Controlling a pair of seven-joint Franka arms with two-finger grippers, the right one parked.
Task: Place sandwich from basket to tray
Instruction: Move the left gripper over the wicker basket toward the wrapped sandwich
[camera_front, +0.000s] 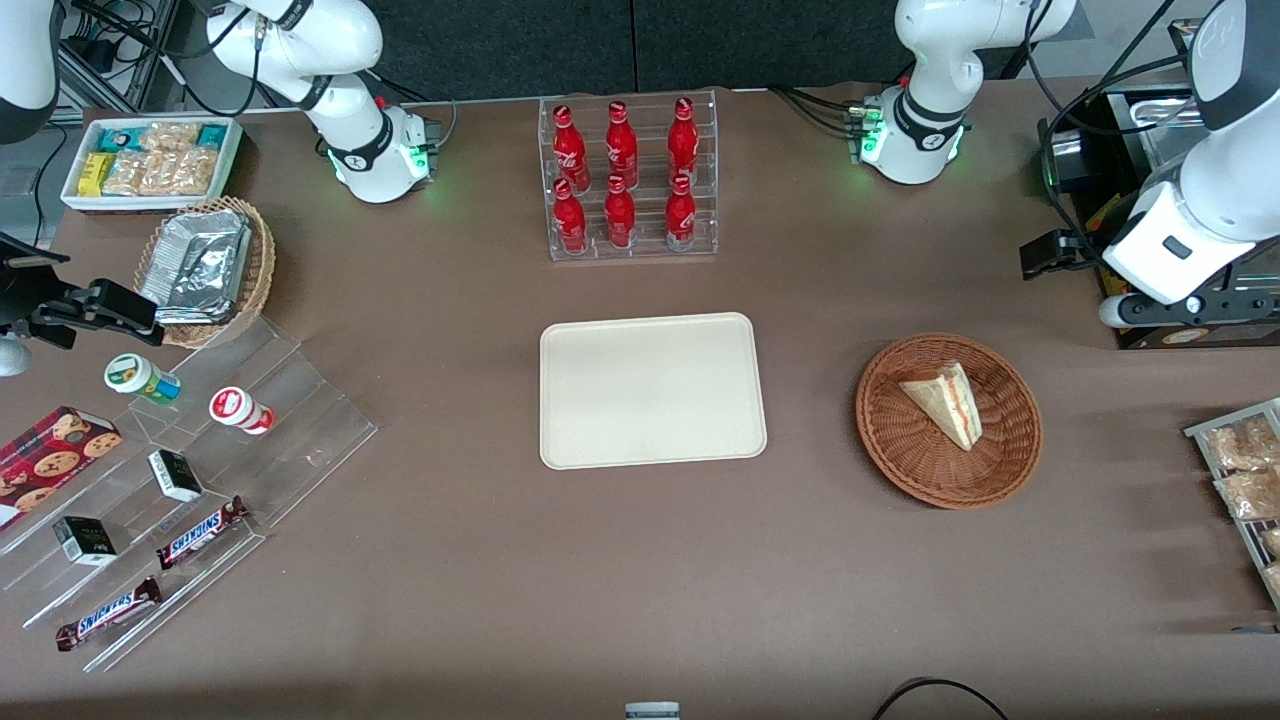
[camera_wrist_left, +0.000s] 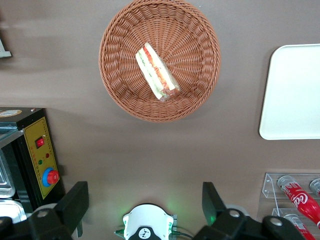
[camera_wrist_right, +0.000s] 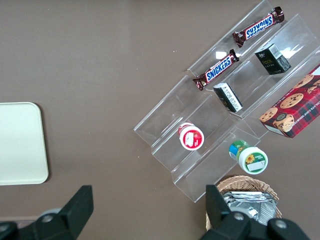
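Observation:
The sandwich (camera_front: 945, 403) is a pale bread wedge with red and green filling. It lies in the round reddish-brown wicker basket (camera_front: 900, 455). The cream tray (camera_front: 650, 390) lies flat on the table beside the basket, toward the parked arm's end, with nothing on it. My left gripper (camera_front: 1050, 255) hangs high above the table, farther from the front camera than the basket and toward the working arm's end. It is open and empty. In the left wrist view the black fingers (camera_wrist_left: 75, 200) stand wide apart, well clear of the sandwich (camera_wrist_left: 157, 75), the basket (camera_wrist_left: 120, 95) and the tray (camera_wrist_left: 292, 95).
A clear rack of red bottles (camera_front: 630, 180) stands farther from the front camera than the tray. A black machine with a red button (camera_wrist_left: 40, 160) sits close to my gripper. A wire rack of snack packets (camera_front: 1240, 470) lies at the working arm's table edge. Acrylic steps with snacks (camera_front: 200, 470) lie toward the parked arm's end.

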